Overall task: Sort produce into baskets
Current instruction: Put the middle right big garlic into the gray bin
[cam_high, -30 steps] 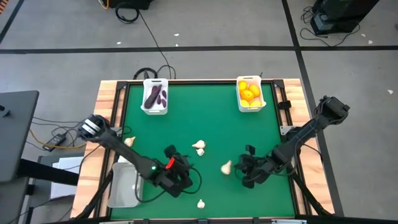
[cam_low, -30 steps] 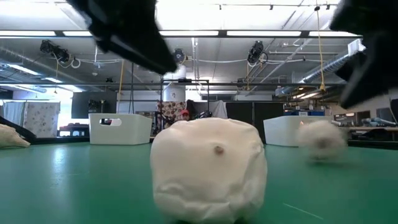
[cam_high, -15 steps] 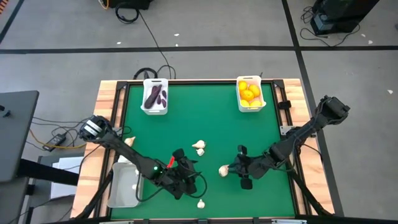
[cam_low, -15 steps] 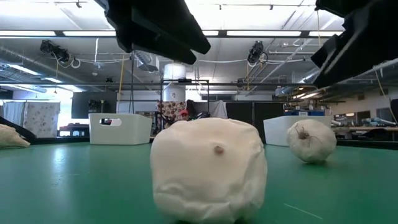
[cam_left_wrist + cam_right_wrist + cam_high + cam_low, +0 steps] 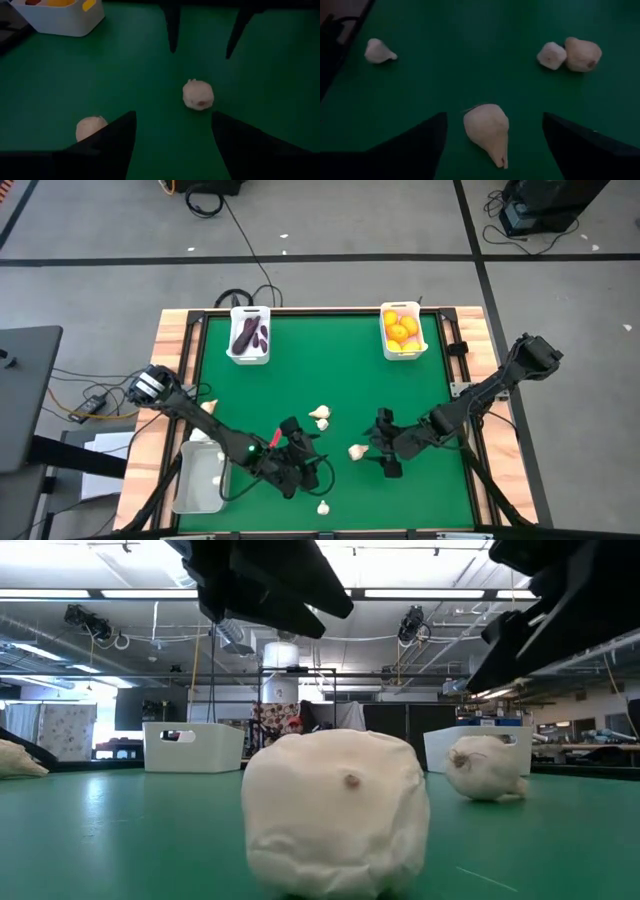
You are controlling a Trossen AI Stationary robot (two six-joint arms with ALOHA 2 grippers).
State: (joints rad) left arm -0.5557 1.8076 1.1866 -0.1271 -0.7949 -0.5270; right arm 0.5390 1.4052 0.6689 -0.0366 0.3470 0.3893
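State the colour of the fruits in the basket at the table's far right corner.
Yellow and orange fruits, in a white basket; clearest in the high view.

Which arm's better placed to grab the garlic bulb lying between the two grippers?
Right. The right gripper, open, sits directly beside that garlic bulb, framed between its fingers in its wrist view.

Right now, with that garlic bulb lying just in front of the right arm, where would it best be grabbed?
Probably across its fat round body. The garlic bulb lies on its side on the green mat, its pointed end tapering toward the right gripper, so the tip offers little to pinch. The open fingers already stand either side of it; coming in from above and closing on the widest part seems safest.
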